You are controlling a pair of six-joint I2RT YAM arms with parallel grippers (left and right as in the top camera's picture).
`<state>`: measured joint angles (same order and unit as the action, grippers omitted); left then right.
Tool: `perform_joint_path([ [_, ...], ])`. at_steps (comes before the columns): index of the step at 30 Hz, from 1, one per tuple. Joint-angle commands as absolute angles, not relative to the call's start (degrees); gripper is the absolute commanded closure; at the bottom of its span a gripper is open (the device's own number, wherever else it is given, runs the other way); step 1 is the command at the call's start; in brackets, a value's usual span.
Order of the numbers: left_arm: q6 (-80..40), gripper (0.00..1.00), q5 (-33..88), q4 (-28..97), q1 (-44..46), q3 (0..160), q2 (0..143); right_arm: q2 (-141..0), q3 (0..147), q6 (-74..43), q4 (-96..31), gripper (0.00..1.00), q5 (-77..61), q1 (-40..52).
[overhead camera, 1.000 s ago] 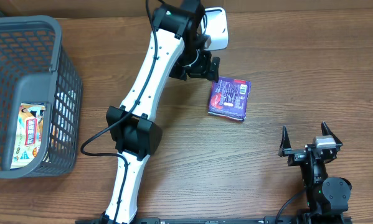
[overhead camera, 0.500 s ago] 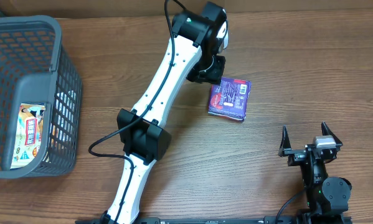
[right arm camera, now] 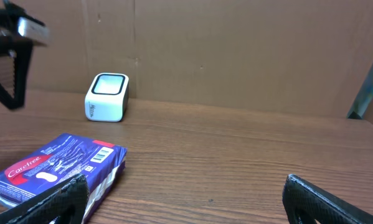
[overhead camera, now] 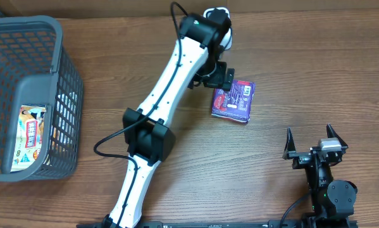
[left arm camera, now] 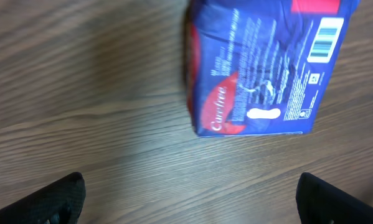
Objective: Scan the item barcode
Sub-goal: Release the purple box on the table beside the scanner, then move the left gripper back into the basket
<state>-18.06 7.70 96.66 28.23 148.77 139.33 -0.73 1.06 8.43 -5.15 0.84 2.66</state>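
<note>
Purple packet (overhead camera: 233, 100) lies right of centre overhead, barcode up and unmoved, while my left gripper (overhead camera: 223, 76) has swung to its upper-left corner. In the left wrist view the packet sits upper right and my jaws are wide and empty. In the right wrist view it sits lower left, with my right gripper (right arm camera: 186, 186) wide. Two packets, one scanner (right arm camera: 107, 98), one basket (overhead camera: 69, 95).

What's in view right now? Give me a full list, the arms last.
package: one, purple-blue, flat on the table right of centre, barcode side up
scanner: one, white, far edge of the table, behind the package
basket: one, grey mesh, left end of the table
packet: one, orange and white, inside the basket
table: one, brown wood
cardboard backdrop: one, brown, behind the table
left gripper: one, black, open, empty, at the package's edge
right gripper: one, black, open, empty, near right corner
</note>
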Motion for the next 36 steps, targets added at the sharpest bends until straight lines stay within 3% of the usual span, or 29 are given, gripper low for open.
perform_joint_path([
  [1, -18.4, 0.0, 7.5, 96.8, 24.4, 149.9, 129.6, -0.2, 0.4, 8.6, -4.8, 0.0, 0.8, 2.6],
  [9, -13.6, 0.01, 4.5, 96.8, 18.1, 149.9, 112.7, -0.2, 0.4, 8.6, -4.8, 0.0, 0.8, 2.6],
  [12, -13.7, 0.0, -5.3, 96.8, 14.4, 149.9, 107.3, -0.2, 0.4, 8.6, -4.8, 0.0, 0.8, 2.6],
  [15, -14.8, 0.0, -24.3, 96.8, 4.7, 149.9, 102.0, -0.2, 0.4, 8.6, -4.8, 0.0, 0.8, 2.6],
  [18, -15.9, 0.0, -28.6, 96.8, -3.4, 149.9, 101.4, -0.2, 0.4, 8.6, -4.8, 0.0, 0.8, 2.6],
  [27, -21.6, 0.04, -24.6, 96.8, -25.8, 149.6, 107.6, -0.2, 0.4, 8.6, -4.8, 0.0, 0.8, 2.6],
  [36, -16.2, 0.02, -9.7, 96.8, -34.6, 146.5, 116.7, -0.2, 0.4, 8.6, -4.8, 0.0, 0.8, 2.6],
])
